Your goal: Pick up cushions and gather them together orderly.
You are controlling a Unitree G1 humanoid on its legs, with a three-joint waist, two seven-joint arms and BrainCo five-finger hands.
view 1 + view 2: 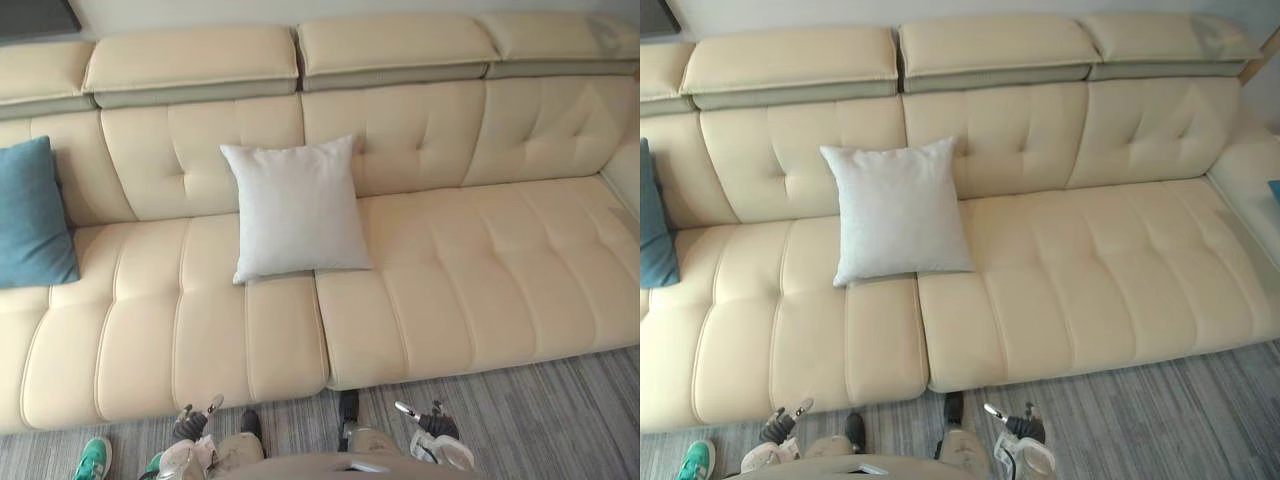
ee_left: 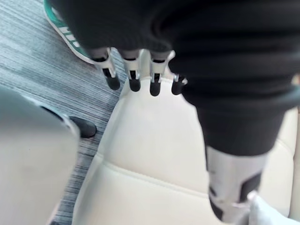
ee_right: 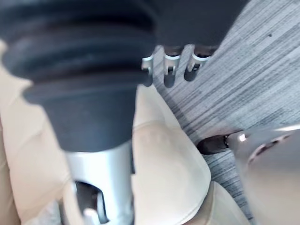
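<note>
Since the white cushion (image 1: pixel 297 208) leans upright against the backrest of the cream sofa (image 1: pixel 480 270) in the left eye view, puffy and faintly creased, I judge it light, soft and easily squashed. Taking it by both side edges, or pinching a top corner, should lift it cleanly. The teal cushion (image 1: pixel 33 215) stands well apart at the sofa's left end, also propped on the backrest and probably just as limp. The left robot hand (image 1: pixel 195 420) and the right robot hand (image 1: pixel 432 424) hang low before the seat front, well short of either cushion.

The right eye view adds a sliver of blue (image 1: pixel 1274 190) at the sofa's far right; what it is I cannot tell.

In the left wrist view, the fingers (image 2: pixel 132 75) are loosely extended over the seat edge, holding nothing, with a person's green shoe (image 2: pixel 65 29) on the grey carpet (image 2: pixel 37 70) beyond.

In the right wrist view, the fingers (image 3: pixel 169 71) are relaxed and empty too, above the carpet beside the seat front.
</note>
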